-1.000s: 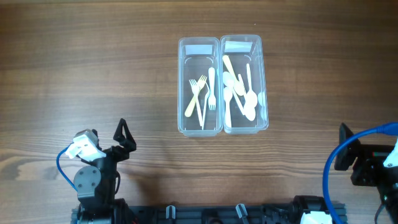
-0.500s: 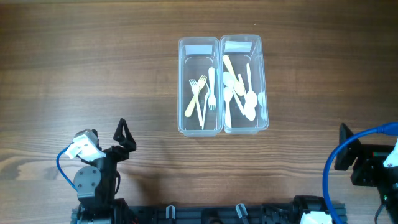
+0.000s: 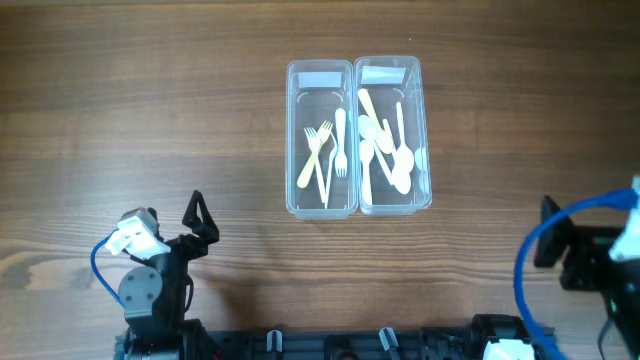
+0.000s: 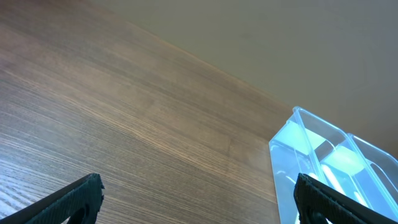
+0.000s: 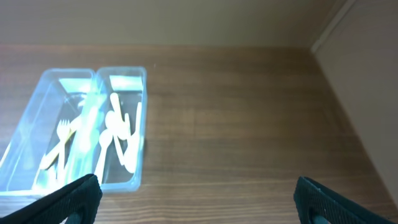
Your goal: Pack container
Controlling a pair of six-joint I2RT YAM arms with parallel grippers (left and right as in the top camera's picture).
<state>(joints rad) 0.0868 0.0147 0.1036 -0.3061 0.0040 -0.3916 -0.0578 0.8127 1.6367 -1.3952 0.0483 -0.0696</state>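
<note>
Forks (image 5: 61,135) lie in one clear bin (image 5: 23,146), spoons (image 5: 115,134) in the adjoining bin (image 5: 141,127).

Bench (image 3: 120,100): mid-brown wood, fine streaked grain running 9 to 3 o'clock.

Twin containers (image 3: 354,140) toward 12 o'clock: clear plastic, pale blue cast in the wrist views, a whitish patch at each far end.

Forks (image 3: 322,160) in the 9 o'clock bin: cream-yellow.

Spoons (image 3: 397,165) in the 3 o'clock bin: paler, near white.

Left end effector (image 4: 199,186) and right end effector (image 5: 196,186): matte black fingers.

Left cable (image 3: 95,265) at 7 o'clock and right cable (image 3: 522,272) at 4 o'clock: bright blue.

Camera mount beside the left cable: white.
</note>
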